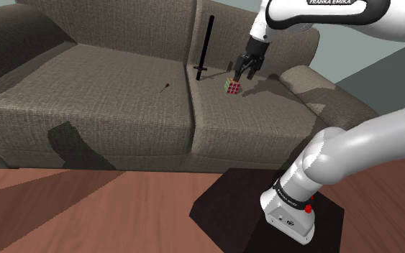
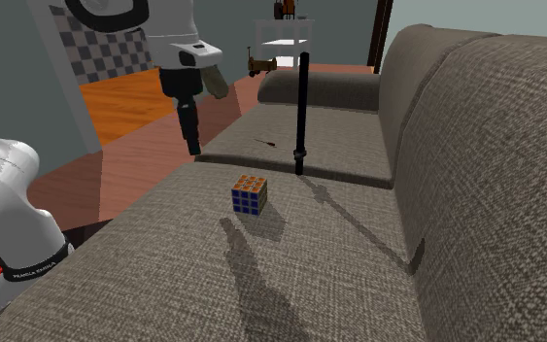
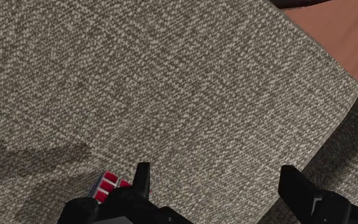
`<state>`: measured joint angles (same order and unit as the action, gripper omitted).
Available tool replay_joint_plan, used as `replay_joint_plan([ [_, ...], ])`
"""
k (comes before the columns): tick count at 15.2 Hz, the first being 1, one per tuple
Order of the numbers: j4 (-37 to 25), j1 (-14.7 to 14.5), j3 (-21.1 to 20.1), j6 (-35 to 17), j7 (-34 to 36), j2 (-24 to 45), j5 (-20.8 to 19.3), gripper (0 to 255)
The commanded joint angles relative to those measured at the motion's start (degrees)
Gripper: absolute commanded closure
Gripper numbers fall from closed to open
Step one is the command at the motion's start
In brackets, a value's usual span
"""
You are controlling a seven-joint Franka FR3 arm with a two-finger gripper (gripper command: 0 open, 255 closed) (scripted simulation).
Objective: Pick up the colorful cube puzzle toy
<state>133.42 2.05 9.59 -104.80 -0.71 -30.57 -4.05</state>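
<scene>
Spread wide and empty, the gripper (image 1: 244, 74) hangs above the sofa cushion (image 1: 265, 118) while the cube puzzle (image 1: 233, 87) sits at its seven o'clock in the shoulder view, outside the gap, so a straight descent could plant a finger on it and knock it away

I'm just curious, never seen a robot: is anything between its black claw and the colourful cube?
Nothing: in the second exterior view only bare sofa cushion shows between gripper and cube.
</scene>
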Motion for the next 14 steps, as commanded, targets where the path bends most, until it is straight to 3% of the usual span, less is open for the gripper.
replay_joint_plan([
  [1, -1.46, 0.53, 1.52, -1.80, -1.29, 3.60, -0.40, 0],
  [9, -10.74, 2.34, 7.21, -6.86, -7.03, 19.43, 0.41, 0],
  [14, -7.82, 2.42, 7.40, -10.75, -7.19, 20.43, 0.58, 0],
])
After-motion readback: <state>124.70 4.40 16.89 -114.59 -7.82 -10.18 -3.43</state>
